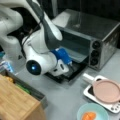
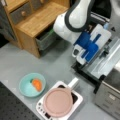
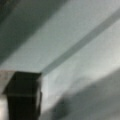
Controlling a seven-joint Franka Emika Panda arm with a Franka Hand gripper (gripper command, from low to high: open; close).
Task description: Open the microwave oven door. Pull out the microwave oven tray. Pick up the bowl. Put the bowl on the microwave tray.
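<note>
Microwave oven door [image 1: 72, 71] lies folded down flat; gripper [image 1: 70, 63] sits directly over it, at the oven mouth; jaw opening cannot be told. Bowl [image 2: 32, 84] well apart.

My front views sit high, angled down, from opposing sides. One faces the microwave oven [image 1: 100, 37] across the grey table [image 1: 67, 97], wooden cabinet [image 1: 15, 100] at its bottom left. One looks steeply down; cabinet [image 2: 35, 17] top left, oven [image 2: 110, 95] bottom right. Both share the bowl [image 1: 92, 113] [image 2: 31, 85], pink plate [image 1: 106, 91] [image 2: 58, 102] and arm [image 1: 37, 45] [image 2: 75, 20]. My wrist view is pressed close against a pale sheened surface, one dark finger [image 3: 23, 95] at bottom left.
</note>
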